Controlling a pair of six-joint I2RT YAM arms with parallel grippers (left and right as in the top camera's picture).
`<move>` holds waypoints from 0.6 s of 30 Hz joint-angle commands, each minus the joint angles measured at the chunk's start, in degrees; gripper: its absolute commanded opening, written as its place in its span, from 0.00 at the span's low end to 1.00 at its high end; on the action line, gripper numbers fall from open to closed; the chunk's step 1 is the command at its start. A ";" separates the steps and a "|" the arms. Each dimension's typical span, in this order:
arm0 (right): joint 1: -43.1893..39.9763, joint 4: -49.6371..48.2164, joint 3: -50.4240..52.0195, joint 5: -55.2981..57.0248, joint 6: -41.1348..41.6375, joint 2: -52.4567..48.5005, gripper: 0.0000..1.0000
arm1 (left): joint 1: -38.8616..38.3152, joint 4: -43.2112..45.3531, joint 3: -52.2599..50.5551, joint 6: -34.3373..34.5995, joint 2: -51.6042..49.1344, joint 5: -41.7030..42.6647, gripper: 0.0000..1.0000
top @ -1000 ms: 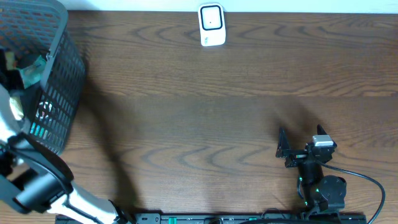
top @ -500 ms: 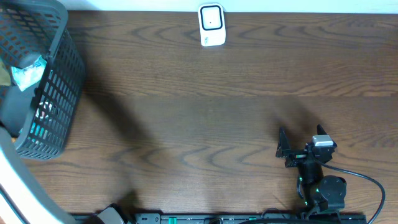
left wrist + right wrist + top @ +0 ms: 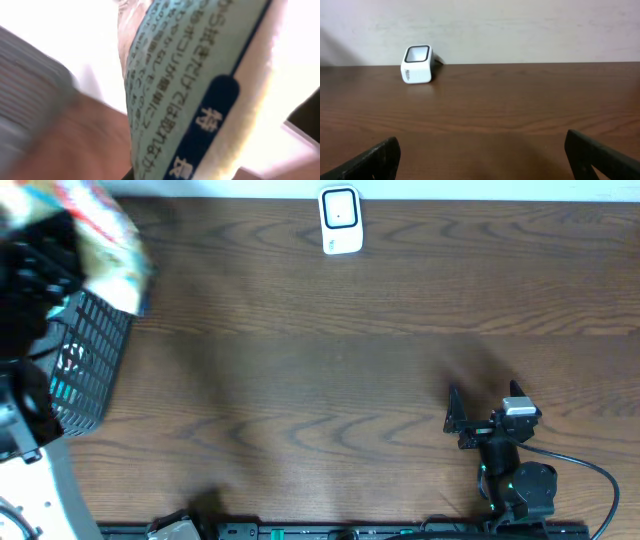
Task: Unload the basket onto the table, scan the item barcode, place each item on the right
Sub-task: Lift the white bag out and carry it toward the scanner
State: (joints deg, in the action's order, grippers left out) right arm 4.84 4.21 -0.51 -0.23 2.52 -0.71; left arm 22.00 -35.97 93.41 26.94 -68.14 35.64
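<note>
Right gripper (image 3: pixel 484 402) sits at 5 o'clock, near edge of the table (image 3: pixel 320 370), jaws spread as wide as they go, nothing between them. Judged parked low there to leave the other arm room. Left gripper (image 3: pixel 45 258) at 10 o'clock, clamped tight on the packet (image 3: pixel 200 75) and holding it above the rim of the dark mesh basket (image 3: pixel 90 360). Overhead view of it is blurred. Item thus in the air at 10 o'clock, well apart from the scanner (image 3: pixel 340 220). Packet: soft pouch, pale teal panel with dense Japanese print, dark blue oval label, white margin. No barcode shows in any view. Scanner, white, upright at 12 o'clock on the far edge, window facing the arms, presumably for presenting the item.
</note>
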 commanded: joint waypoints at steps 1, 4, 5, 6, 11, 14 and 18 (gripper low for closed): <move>0.46 0.09 0.22 -0.11 -0.44 0.33 0.99 | -6.12 -2.95 0.35 3.21 -0.55 3.78 0.07; 0.46 0.09 0.22 -0.11 -0.44 0.33 0.99 | -12.35 -8.37 0.33 2.21 -2.16 -0.98 0.07; 0.46 0.09 0.22 -0.11 -0.44 0.33 0.99 | -14.84 -10.56 0.33 1.92 -2.93 -3.65 0.07; 0.46 0.09 0.22 -0.11 -0.44 0.33 0.99 | -17.05 -12.31 0.33 1.49 -3.72 -5.92 0.07; 0.46 0.09 0.22 -0.11 -0.44 0.33 0.99 | -29.05 -19.28 0.17 0.76 -9.20 -19.69 0.08; 0.46 0.09 0.22 -0.11 -0.44 0.33 0.99 | -36.17 -20.33 0.17 0.76 -13.86 -27.15 0.07; 0.46 0.09 0.22 -0.11 -0.44 0.33 0.99 | -43.06 -20.39 0.17 0.79 -20.04 -35.58 0.07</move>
State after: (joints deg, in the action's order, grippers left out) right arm 4.84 4.21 -0.51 -0.23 2.52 -0.71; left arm -17.34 -56.38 93.34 28.45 -85.17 10.85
